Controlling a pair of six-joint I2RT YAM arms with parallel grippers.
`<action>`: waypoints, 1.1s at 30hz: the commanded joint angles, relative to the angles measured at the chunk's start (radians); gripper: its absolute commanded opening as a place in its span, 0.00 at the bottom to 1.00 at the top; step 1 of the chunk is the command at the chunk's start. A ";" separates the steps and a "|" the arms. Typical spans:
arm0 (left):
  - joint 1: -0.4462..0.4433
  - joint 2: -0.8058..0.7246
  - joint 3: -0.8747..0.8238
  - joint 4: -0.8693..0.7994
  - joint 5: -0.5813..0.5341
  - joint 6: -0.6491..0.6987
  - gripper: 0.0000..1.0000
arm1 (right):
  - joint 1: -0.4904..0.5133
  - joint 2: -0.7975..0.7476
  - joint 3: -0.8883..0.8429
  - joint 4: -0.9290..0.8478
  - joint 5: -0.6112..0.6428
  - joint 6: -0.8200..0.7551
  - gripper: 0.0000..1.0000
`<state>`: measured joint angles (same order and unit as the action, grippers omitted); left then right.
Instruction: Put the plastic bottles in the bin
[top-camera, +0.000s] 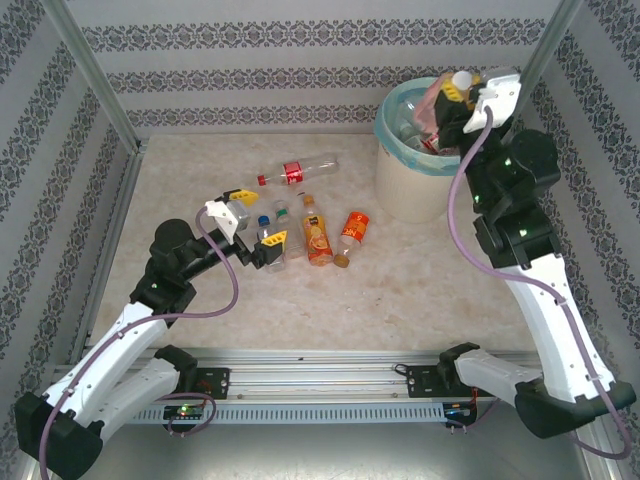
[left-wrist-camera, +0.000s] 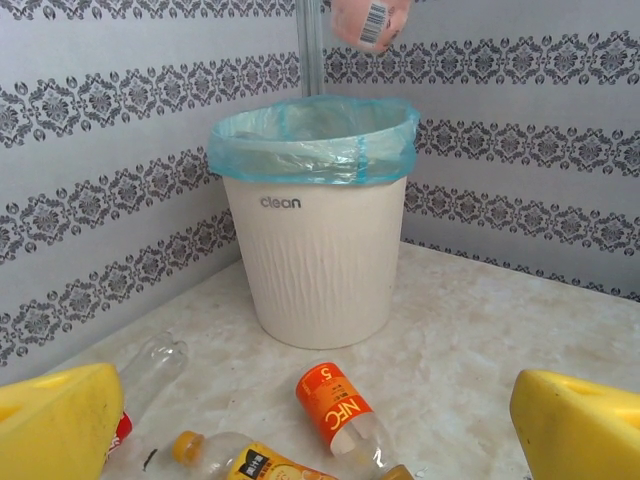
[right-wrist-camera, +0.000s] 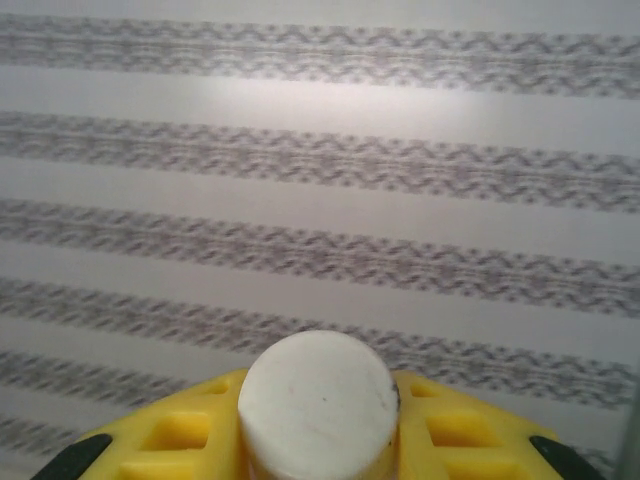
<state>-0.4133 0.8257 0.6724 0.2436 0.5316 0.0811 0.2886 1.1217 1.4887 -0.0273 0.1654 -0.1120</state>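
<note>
Release step is in hand. Right gripper (top-camera: 462, 98) sits in the upper right of the top view, over the bin (top-camera: 398, 190), clamped on a bottle (top-camera: 438, 100). The right wrist view shows its white cap (right-wrist-camera: 318, 400) wedged between the yellow fingers (right-wrist-camera: 160, 440). From the left wrist view the bottle's lower end hangs above the bin mouth, near its right side, clear of the rim.

Next move, as I judge it: open the jaws and let it fall. It looks far enough inside the rim, but nudging it toward centre first would cut the risk of clipping the teal liner (left-wrist-camera: 310, 140).

Held bottle: small, opaque pink, with a barcode. It hangs roughly upright.

Left gripper (top-camera: 258, 217) is left of centre, fingers spread apart, well above the loose bottles (top-camera: 300, 225) on the table (top-camera: 420, 290); I see nothing held. It looks staged for the next pick.

Five or so lie there:
- clear one with red label (top-camera: 297, 170), nearest the back wall
- two orange-labelled ones side by side, one marked NFC (left-wrist-camera: 345, 410)
- blue- and green-capped ones right by the left gripper

Bin already has some clear bottles inside.
</note>
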 joint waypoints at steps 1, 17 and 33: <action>-0.014 0.000 0.029 -0.002 0.021 0.000 1.00 | -0.115 0.086 0.006 0.015 -0.014 0.071 0.00; -0.014 0.034 0.029 -0.004 0.027 -0.001 1.00 | -0.190 0.404 -0.042 0.083 -0.262 0.192 0.00; -0.015 0.054 0.030 -0.008 0.027 0.002 1.00 | -0.255 0.505 -0.055 -0.004 -0.254 0.203 0.00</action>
<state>-0.4133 0.8803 0.6765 0.2394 0.5430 0.0811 0.0479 1.5955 1.4357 0.1322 -0.1467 0.1146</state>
